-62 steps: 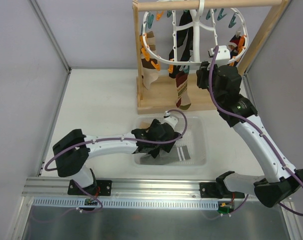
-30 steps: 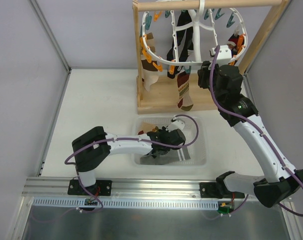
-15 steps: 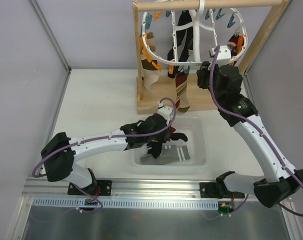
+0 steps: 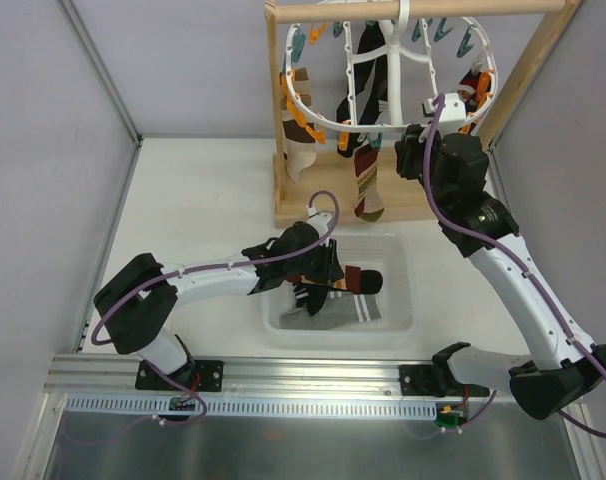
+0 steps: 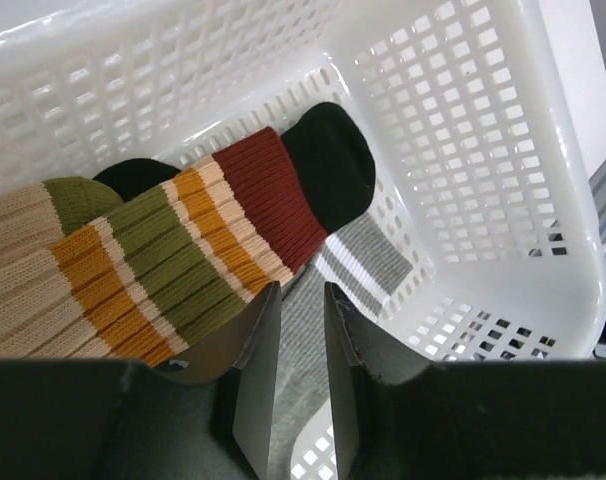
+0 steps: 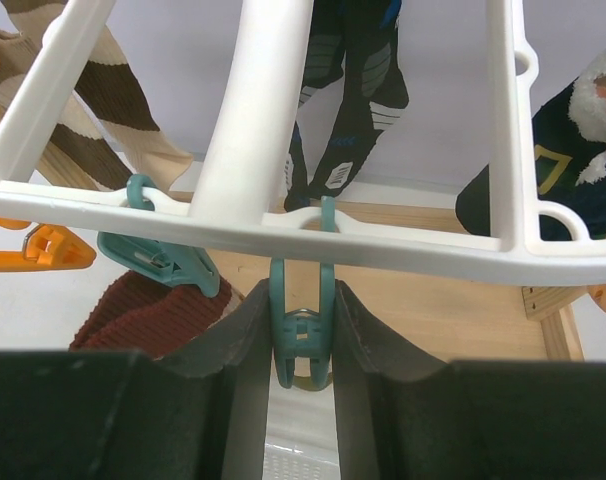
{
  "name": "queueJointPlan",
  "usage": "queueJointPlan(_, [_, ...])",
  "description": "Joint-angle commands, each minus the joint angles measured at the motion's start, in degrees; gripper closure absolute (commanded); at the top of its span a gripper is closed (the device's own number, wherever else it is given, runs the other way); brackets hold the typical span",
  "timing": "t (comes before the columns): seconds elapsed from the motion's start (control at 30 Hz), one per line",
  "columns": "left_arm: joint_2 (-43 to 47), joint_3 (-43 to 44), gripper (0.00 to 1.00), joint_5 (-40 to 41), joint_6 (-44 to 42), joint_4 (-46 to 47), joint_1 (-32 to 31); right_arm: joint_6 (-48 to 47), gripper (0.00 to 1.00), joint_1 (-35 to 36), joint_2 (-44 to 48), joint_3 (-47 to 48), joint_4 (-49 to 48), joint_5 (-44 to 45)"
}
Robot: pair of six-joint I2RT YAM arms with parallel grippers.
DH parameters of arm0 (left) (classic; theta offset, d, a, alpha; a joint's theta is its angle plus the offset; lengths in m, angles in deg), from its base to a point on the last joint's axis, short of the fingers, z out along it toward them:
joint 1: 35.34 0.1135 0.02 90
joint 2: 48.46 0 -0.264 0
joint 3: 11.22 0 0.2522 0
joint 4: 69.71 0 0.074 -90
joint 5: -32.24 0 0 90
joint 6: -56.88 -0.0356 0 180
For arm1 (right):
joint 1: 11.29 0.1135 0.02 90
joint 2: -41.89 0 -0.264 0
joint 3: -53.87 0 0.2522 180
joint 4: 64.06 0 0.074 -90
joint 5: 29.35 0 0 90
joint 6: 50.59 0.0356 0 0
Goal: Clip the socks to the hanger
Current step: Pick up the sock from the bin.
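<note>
We have socks (image 4: 364, 185) on the hanger (image 6: 433, 248), more in the basket (image 5: 483, 150); right gripper (image 6: 298, 295) clenches a clothespin (image 6: 301, 335), left gripper (image 5: 301, 290) released.

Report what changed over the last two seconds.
The left gripper rummaged in the basket; its fingers now stand slightly apart with nothing between them. A striped sock has surfaced on top of the grey sock, black toe pointing right. The right gripper stays clamped on a teal clothespin of the hanger; the hung socks look unchanged.
</note>
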Motion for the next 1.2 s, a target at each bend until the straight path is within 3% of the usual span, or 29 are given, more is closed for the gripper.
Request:
queueJointPlan(0.0, [0.26,-0.01,0.74,-0.64,-0.48,2.7,0.46,0.59,0.99,-0.3,0.95,-1.53,4.93,-0.02])
queueJointPlan(0.07, [0.61,1.48,0.69,2.43,-3.55,0.33,-1.46,0.41,0.99,-0.3,0.95,-1.53,5.02,0.25])
queueJointPlan(0.23, [0.18,3.77,0.44,11.84,-14.26,-3.38,-7.71,0.06,0.99,-0.48,0.95,-1.79,5.19,0.95])
queueJointPlan(0.53, [-5.09,5.62,0.43,10.8,-36.41,-3.38,-10.44,0.15,0.99,-1.27,0.51,-1.97,5.37,0.69])
queueJointPlan(0.87, [-11.07,8.08,0.44,11.32,-44.96,-2.33,-11.15,-0.03,0.99,-2.06,0.16,-1.53,5.9,0.69])
queueJointPlan(1.0, [-12.83,9.31,0.48,13.07,-44.97,-1.53,-11.06,0.23,0.99,-2.32,-0.28,-1.53,5.81,0.25])
queueJointPlan(1.1, [-13.89,10.37,0.61,15.01,-43.91,-1.62,-11.06,0.32,0.99,-2.41,-0.28,-1.35,5.64,-0.54])
queueJointPlan(1.13, [-13.98,10.45,0.73,16.14,-43.04,-1.53,-11.06,0.32,0.99,-2.41,-0.37,-1.26,5.63,-0.54])
queueJointPlan(1.17, [-14.15,10.63,0.79,16.94,-42.77,-1.45,-11.06,0.32,0.99,-2.5,-0.37,-1.26,5.55,-0.46])
